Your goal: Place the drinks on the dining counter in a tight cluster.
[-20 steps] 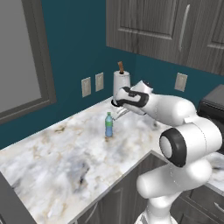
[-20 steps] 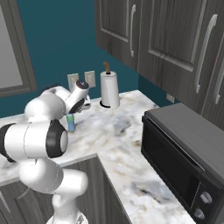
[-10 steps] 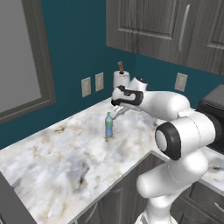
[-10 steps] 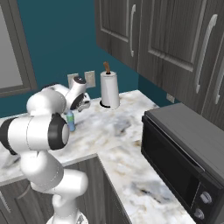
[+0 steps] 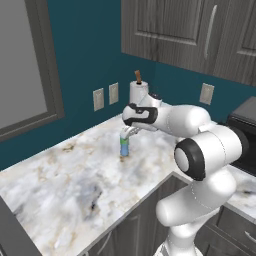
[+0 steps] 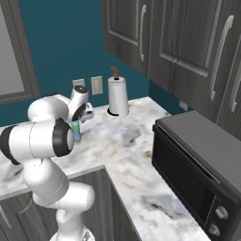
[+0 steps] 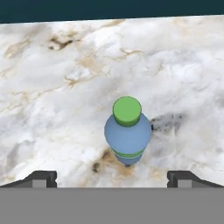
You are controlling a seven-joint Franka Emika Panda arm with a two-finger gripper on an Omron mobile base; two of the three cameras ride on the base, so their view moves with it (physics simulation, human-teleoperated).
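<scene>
Directly above the upright blue bottle [image 7: 127, 138] on the marble worktop [image 5: 75, 185], the gripper [image 7: 112, 177] hangs with jaws apart, evidently lined up to straddle it.

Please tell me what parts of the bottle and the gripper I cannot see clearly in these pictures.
- Bottle: its foot on the counter is hidden under its own body in the hand view.
- Bottle top: covered by the gripper in the left base view.
- Bottle: half hidden behind the arm in the right base view.
- Fingertips: too small to see clearly in the right base view.
</scene>
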